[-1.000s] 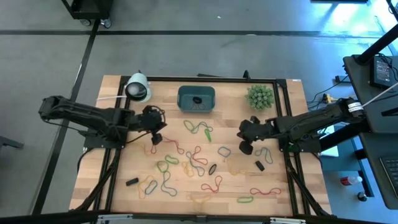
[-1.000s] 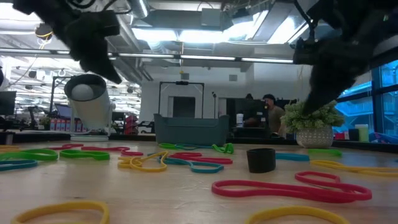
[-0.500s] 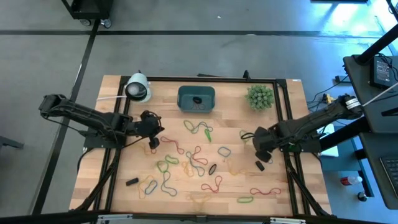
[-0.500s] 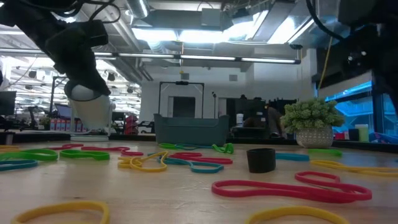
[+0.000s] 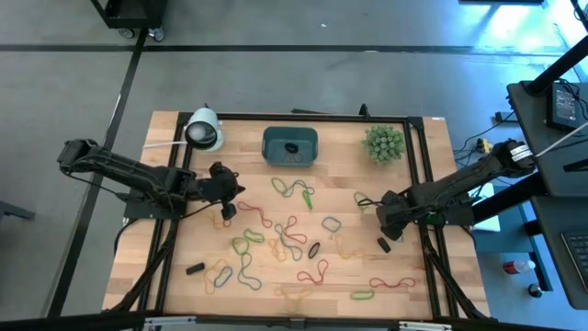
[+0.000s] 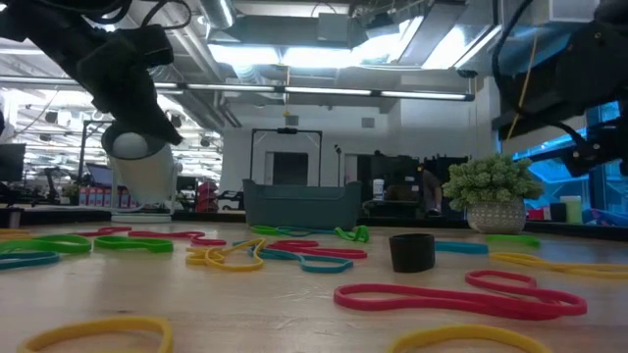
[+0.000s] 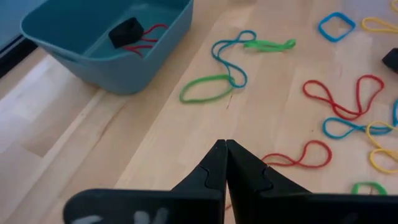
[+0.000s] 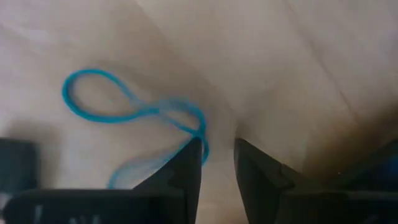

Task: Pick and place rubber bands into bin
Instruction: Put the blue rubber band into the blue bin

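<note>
Right fingers (image 8: 186,163): parted by a narrow gap, tips low over bare wood, nothing between them; thin twisted blue elastic loop (image 8: 134,113) lying just beside one tip.
Right gripper (image 5: 387,221): near the right edge of the light wooden worktop (image 5: 184,244), pointed down, small black block (image 5: 383,245) close by.
Left fingers (image 7: 211,171): pressed together, tips meeting, nothing visible between them.
Left gripper (image 5: 227,208): over the left half of the worktop, above a thin red elastic loop (image 7: 300,155).
Rubber bands (image 5: 292,237): many thin floppy loops in red, green, yellow, blue and tan, strewn across the middle and front of the worktop, several overlapping.
Bin (image 5: 290,145): small teal-blue rectangular plastic tub with rounded corners, at the middle of the back edge; inside it a small black object (image 7: 126,32) lying on a red loop.
Back left corner: white cylinder (image 5: 204,130) tilted on a standing base.
Back right corner: spiky green ball plant (image 5: 383,143).
</note>
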You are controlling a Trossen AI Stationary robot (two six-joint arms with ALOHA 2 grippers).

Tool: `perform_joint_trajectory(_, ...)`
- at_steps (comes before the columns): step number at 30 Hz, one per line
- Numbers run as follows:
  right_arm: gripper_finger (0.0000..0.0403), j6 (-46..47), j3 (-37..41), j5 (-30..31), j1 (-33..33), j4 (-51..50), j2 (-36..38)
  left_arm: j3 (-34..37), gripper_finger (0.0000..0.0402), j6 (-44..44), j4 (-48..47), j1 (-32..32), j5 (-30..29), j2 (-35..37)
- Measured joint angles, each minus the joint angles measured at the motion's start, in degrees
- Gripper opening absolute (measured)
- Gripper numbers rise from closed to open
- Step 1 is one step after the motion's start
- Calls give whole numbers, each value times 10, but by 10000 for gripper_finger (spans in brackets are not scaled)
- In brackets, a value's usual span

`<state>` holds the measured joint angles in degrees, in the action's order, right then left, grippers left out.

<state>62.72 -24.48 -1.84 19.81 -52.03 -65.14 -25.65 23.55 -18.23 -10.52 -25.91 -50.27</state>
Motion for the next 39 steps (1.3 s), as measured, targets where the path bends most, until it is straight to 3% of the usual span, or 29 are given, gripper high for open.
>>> perform_joint_trajectory(7, 93, 14, 10, 0, 0, 13, 1, 0, 2, -18, 36, 0, -1, -4)
perform_joint_trajectory(14, 9, 0, -6, 4, 0, 35, -1, 0, 2, -21, 59, 0, -2, -21)
perform_joint_trajectory(21, 3, 0, -43, 9, 0, 38, -1, 0, 2, -48, 80, 0, -1, -59)
perform_joint_trajectory(24, 2, 0, -80, 10, 0, -12, -1, 0, 2, -60, 85, 0, -4, -75)
perform_joint_trajectory(30, 2, -9, -190, 77, 0, -134, -1, 0, 2, -112, 141, 0, 0, -112)
perform_joint_trajectory(39, 1, -108, -343, 203, -42, -160, -6, 0, 2, -124, 175, 0, -1, -142)
